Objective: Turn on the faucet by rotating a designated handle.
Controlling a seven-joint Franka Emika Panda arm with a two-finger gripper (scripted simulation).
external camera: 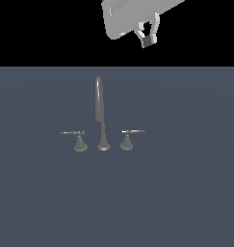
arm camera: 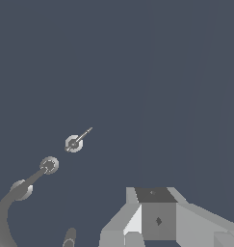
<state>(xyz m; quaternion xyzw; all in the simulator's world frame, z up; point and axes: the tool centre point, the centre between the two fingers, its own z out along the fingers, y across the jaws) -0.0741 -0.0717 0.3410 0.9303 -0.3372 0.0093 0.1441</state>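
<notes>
The faucet (external camera: 99,103) is a small grey set: a tall thin gooseneck spout on a flared base with a short lever handle on each side. The handle (external camera: 130,133) is the one on the exterior view's right, a horizontal lever on a cone base pointing right. My gripper (external camera: 148,42) hangs high above and in front of it, well clear, fingers together and holding nothing. In the wrist view the handle (arm camera: 75,143) shows from above, far from my gripper (arm camera: 155,213). The spout (arm camera: 12,202) curves toward the camera.
The twin handle (external camera: 78,136), with its lever pointing to the exterior view's left, stands on the other side of the spout. Everything sits on a flat dark grey-blue surface (external camera: 176,193). Behind the surface the background is black.
</notes>
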